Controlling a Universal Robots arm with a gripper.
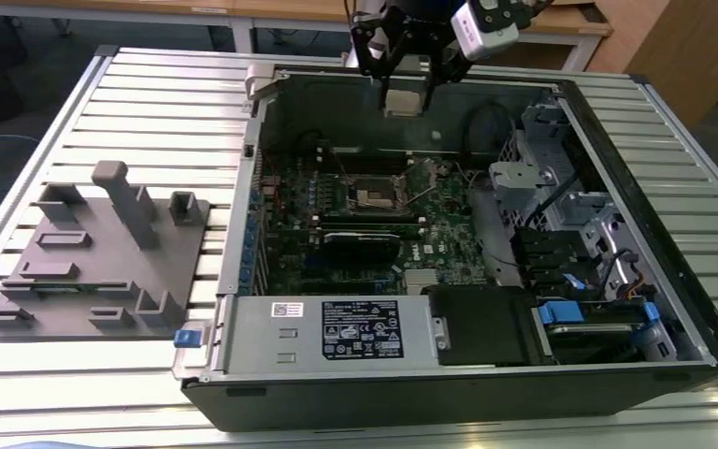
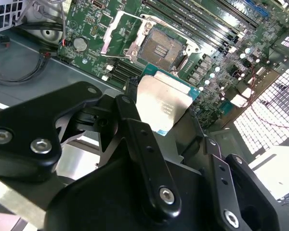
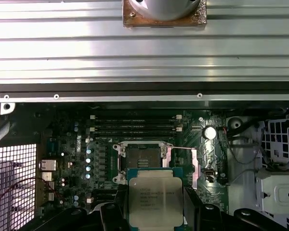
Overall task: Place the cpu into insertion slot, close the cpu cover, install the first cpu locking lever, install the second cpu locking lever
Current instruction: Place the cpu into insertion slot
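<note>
Gripper (image 3: 155, 215) closed on the cpu (image 3: 155, 202). Black fingers (image 3: 116, 214) clamped two opposite edges, and the flat face looked toward both wrist cameras. In the exterior view the gripper (image 1: 406, 86) hung high over the far wall of the computer case (image 1: 459, 388), well apart from the board below.

Cpu: thin square, dull silver-grey metal lid on a green substrate whose rim showed in the second wrist view (image 2: 164, 102).

The insertion slot (image 3: 143, 158) lay bare mid-board, a dark pin field inside a silvery rim, with nothing seated in it. The cpu cover (image 2: 108, 39), a thin bright metal frame with a windowed middle, stood swung open beside the slot (image 2: 164, 48).

Judgement: first step in hand, with the chip carried but not yet placed. Seating calls for the chip's edges square to the rim and a level, gentle descent, since the pins look fine.

Long black memory slots (image 3: 135, 126) ran just far of the socket. The case sat on a ribbed aluminium table (image 1: 147, 103), with a grey moulded fixture block (image 1: 97, 253) on the exterior view's left.
</note>
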